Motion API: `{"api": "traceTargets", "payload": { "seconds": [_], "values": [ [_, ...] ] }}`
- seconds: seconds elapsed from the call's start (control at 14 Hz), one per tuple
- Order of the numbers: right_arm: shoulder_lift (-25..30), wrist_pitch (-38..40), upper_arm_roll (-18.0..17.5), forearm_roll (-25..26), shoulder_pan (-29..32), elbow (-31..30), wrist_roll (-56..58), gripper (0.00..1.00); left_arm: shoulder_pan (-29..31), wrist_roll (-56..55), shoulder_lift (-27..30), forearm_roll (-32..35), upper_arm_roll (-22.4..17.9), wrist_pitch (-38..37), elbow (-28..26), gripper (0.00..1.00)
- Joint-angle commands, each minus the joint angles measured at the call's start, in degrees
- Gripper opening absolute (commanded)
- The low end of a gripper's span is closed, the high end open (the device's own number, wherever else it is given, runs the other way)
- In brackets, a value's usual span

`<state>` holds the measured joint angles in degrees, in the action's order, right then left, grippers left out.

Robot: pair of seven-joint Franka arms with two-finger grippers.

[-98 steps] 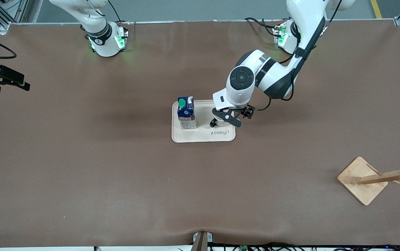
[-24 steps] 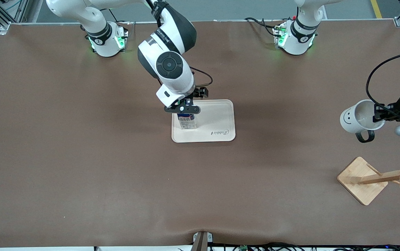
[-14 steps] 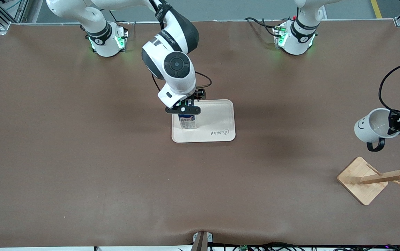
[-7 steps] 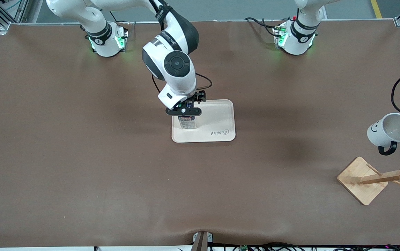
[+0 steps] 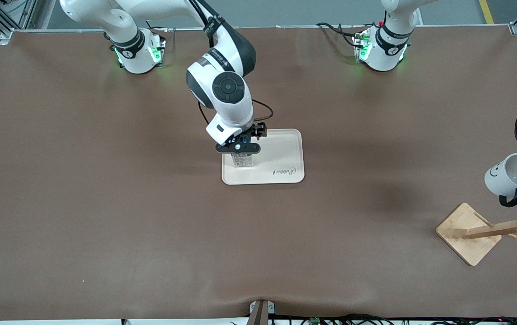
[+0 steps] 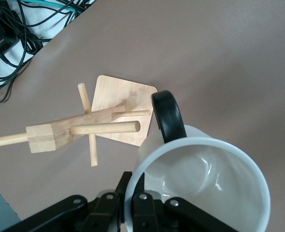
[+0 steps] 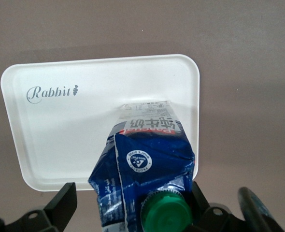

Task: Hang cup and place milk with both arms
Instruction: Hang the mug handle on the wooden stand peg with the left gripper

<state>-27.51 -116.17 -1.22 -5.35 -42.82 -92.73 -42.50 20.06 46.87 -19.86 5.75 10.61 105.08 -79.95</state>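
Left gripper (image 6: 133,205) is clamped tight on the rim of the cup (image 5: 509,179), held in the air just above the wooden rack (image 5: 488,229) at the left arm's end of the table. Right gripper (image 5: 237,147) has jaws spread wide, straddling the milk (image 7: 147,179), which stands on the tray (image 5: 281,155) at its right-arm edge, mid-table.

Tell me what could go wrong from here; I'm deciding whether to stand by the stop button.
The left gripper pinches only the rim of the cup, held in the air over the wooden rack; the handle could miss a peg or knock the rack over. The right gripper, open, straddles the milk on the tray; closing off-centre might tip it.
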Motion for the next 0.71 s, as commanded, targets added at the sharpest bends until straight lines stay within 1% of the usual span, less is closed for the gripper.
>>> {"api": "traceTargets", "payload": {
  "seconds": [0.0, 0.07, 0.14, 0.21, 0.29, 0.36, 0.5, 0.57, 0.64],
  "values": [
    [0.70, -1.16, 0.16, 3.57, -0.51, -1.75, -0.74, 0.71, 0.77, 0.85, -0.70, -0.48, 0.20, 0.21, 1.29, 0.00],
    [0.97, -0.73, 0.25, 4.99, -0.51, -1.84, -0.83, 0.51, 1.29, 1.11, -0.79, -0.48, 0.28, 0.73, 1.46, 0.00],
    [1.49, -0.46, 0.25, 5.09, -0.51, -1.58, -2.65, 0.26, 1.64, 2.07, -1.31, -0.56, 0.29, 1.34, 1.64, 0.00],
    [1.76, 0.58, -0.01, 4.92, -0.42, -1.15, -6.59, 0.09, 1.91, 3.04, -1.58, -0.56, 0.29, 1.79, 1.81, 0.00],
    [1.85, 1.64, -0.01, 4.30, -0.33, -0.45, -7.67, 0.00, 2.26, 3.22, -1.76, -0.74, 0.29, 1.88, 1.99, 0.00],
    [1.76, 3.48, -0.27, 3.08, -0.33, 0.95, -8.55, 0.00, 2.44, 3.31, -2.02, -0.74, 0.29, 1.97, 2.08, 0.00],
    [1.59, 7.61, -0.01, -4.46, -0.07, 5.78, -14.07, 0.00, 2.87, 3.31, -2.11, -0.74, 0.29, 2.40, 2.08, 0.00],
    [1.58, 9.45, 0.07, -5.53, 0.45, 8.32, -15.49, 0.00, 3.14, 3.40, -2.46, -0.74, 0.29, 2.67, 2.08, 0.00],
    [1.58, 13.04, 0.16, -5.54, 1.33, 10.79, -15.77, 0.00, 3.23, 3.92, -2.72, -0.74, 0.29, 2.76, 2.25, 0.00]
  ]
}}
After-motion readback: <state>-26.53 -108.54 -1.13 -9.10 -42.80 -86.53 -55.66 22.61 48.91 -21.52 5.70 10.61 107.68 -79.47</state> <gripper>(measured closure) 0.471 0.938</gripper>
